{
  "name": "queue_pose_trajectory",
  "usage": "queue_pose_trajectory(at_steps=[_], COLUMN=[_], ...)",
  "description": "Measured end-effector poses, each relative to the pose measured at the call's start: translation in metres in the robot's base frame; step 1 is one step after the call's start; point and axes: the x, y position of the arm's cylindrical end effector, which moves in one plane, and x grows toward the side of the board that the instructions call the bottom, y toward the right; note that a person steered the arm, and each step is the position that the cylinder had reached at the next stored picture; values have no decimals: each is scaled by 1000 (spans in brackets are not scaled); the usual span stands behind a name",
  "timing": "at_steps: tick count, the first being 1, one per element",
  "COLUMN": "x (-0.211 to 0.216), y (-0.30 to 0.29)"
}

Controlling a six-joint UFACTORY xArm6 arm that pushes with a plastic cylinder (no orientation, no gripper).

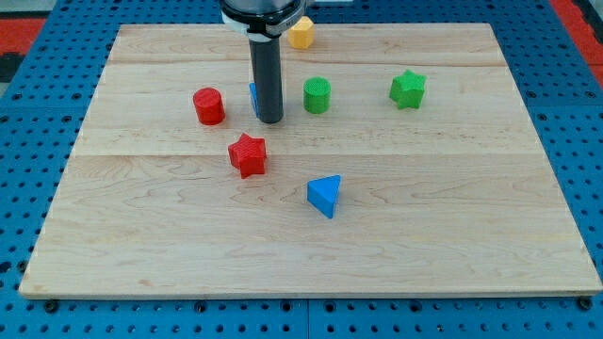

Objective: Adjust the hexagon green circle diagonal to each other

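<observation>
My rod (268,80) mostly hides a blue block (253,97).

Bright, even overhead light falls on the pale wooden bench (377,245), sharp throughout, with only faint soft shadows and no glare.

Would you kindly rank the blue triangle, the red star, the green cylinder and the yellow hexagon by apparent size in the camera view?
1. blue triangle and red star: alike, and nearer the view's bottom, so unranked.
2. green cylinder.
3. yellow hexagon: partly hidden by the arm, so unsure.
My tip stands left of the green cylinder.

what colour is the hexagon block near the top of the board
Yellow: the hexagon, partly behind the arm, shows in the camera view.
</observation>
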Motion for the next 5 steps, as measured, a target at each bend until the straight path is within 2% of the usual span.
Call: queue_pose_trajectory(at_steps=[1,3,5], x=[-15,-21,-73], y=[5,73,65])
